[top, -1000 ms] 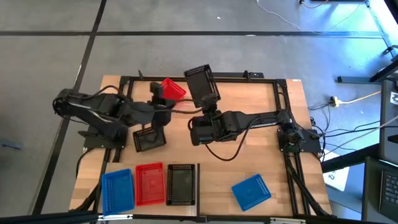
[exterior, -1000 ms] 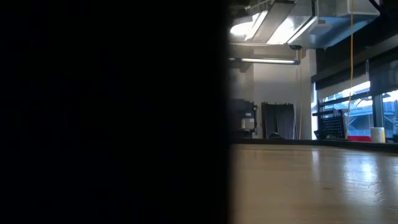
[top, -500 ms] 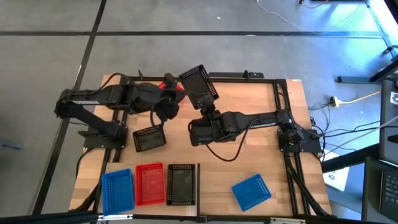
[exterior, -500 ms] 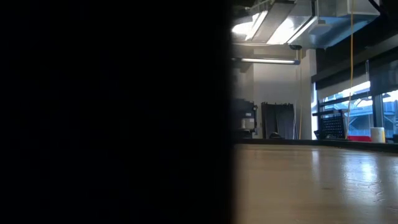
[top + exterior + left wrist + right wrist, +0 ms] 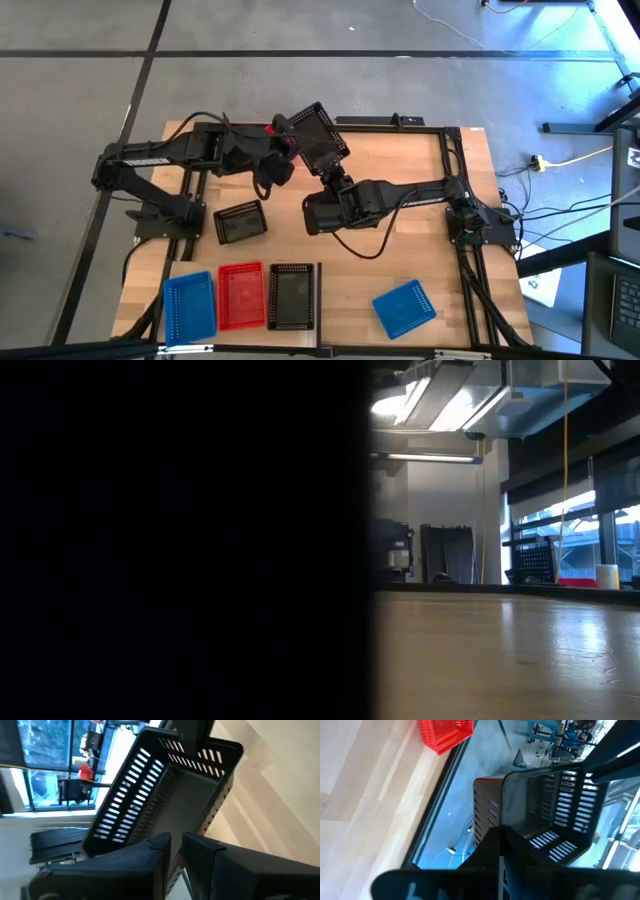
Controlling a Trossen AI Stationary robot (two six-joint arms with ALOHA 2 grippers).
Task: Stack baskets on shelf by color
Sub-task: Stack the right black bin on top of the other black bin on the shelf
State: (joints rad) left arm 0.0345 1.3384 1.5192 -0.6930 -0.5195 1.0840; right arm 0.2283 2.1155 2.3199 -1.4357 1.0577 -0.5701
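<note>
My right gripper [image 5: 333, 176] is shut on a black basket [image 5: 320, 138] and holds it tilted above the far middle of the table. My left gripper [image 5: 281, 152] is right beside that basket on its left. A sliver of red basket [image 5: 176, 864] shows between its nearly shut fingers, and red [image 5: 270, 129] peeks out behind it in the high view. Another black basket [image 5: 240, 222] lies flat on the tabletop. Blue [image 5: 189, 305], red [image 5: 240, 296] and black [image 5: 292, 297] baskets sit side by side on the shelf [image 5: 317, 290]. A blue basket [image 5: 404, 307] lies near right. My right gripper pinches the black basket's wall by its rim [image 5: 516, 836] between both fingers. The fingers come from the table's near side and slant up toward the far edge. The basket is lifted clear and tilted, its open side turned toward the wrist. My left gripper is slightly open and holds nothing. The red basket is on the table, behind the black one.
The same red basket [image 5: 445, 732] lies at the table's far left edge in the right wrist view. The black frame rail [image 5: 400, 122] runs along the far edge. In the low view a dark mass [image 5: 180, 540] blocks the left half, with bare tabletop [image 5: 500, 650] on the right.
My left gripper has swung toward the far edge and to the right, coming empty up to the black basket. My right gripper has kept its hold and turned the black basket a little toward the left arm.
</note>
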